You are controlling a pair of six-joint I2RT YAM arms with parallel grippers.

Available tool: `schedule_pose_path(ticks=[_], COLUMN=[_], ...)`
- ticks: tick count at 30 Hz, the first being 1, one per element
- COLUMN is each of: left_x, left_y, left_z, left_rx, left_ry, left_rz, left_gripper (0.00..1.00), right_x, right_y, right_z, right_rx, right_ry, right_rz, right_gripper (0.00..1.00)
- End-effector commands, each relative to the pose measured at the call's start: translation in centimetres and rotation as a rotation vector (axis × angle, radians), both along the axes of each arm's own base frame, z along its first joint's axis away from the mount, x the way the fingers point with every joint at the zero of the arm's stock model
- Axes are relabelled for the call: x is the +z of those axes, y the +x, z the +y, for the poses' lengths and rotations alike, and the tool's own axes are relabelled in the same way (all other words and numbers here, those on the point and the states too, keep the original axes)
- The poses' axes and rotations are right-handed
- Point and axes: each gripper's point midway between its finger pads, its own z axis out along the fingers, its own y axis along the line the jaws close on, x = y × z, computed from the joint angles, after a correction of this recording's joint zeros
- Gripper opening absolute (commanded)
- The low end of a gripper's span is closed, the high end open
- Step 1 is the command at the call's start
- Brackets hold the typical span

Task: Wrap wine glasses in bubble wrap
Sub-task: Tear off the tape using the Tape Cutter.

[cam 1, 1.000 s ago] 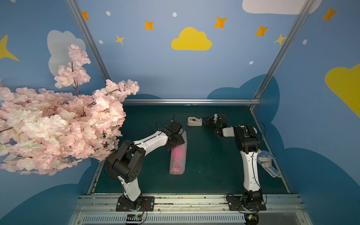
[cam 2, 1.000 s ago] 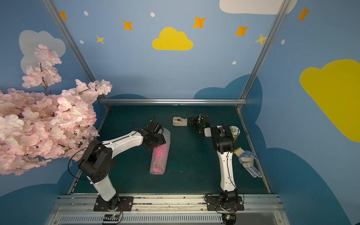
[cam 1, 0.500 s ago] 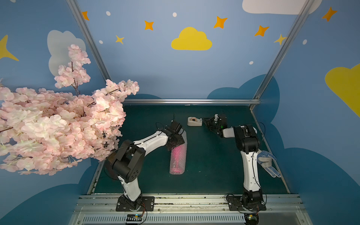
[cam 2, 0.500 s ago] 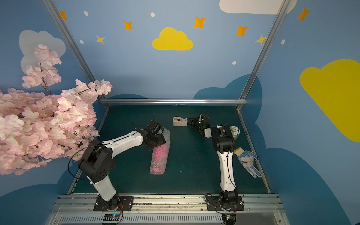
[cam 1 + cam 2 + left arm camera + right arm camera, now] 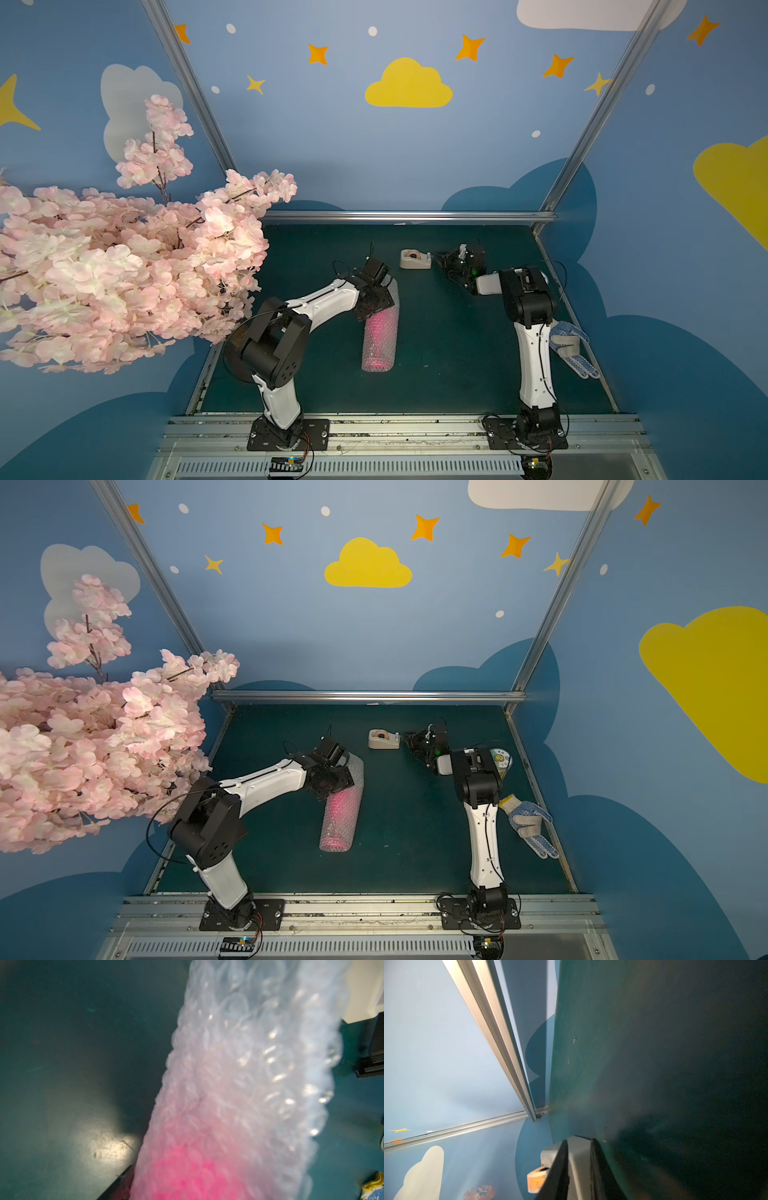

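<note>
Left gripper, wide astride the bubble wrap, may let it unroll; right gripper, narrow at the tape dispenser, may drag it; grips unclear.

In both top views a dark green table is shown. Bubble wrap, rolled with a pink goblet enclosed, is laid near its middle. A tape dispenser is set toward the far edge; a glove and a tin are placed by the right edge.

- beige tape dispenser just ahead of the right gripper, close by
- labelled tin behind that gripper
- dotted work glove well behind it
</note>
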Motion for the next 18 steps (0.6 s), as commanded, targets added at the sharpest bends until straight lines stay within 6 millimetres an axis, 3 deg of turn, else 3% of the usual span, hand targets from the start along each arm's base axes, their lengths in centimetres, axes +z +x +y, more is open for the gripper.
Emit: schedule_pose_path(ticks=[1,11,18], left_x=[0.12,0.10,0.11], left_y=[0.50,0.50,0.49], left_z=[0.08,0.02,0.02], left_rx=[0.009,0.006,0.006], left_ry=[0.009,0.007,0.006], left_rz=[-0.003,-0.001,-0.003], left_gripper=[0.78,0.78,0.78], right_x=[2.10,2.33,2.49], right_y=[0.11,-0.04,-0.10], right_z=[-0.66,-0.26,0.10], right_rx=[-0.031,-0.033,-0.020], right_ry=[0.005,0.028,0.034], right_rz=[-0.035,-0.045,-0.041], right_gripper=[0.23,0.20,0.26])
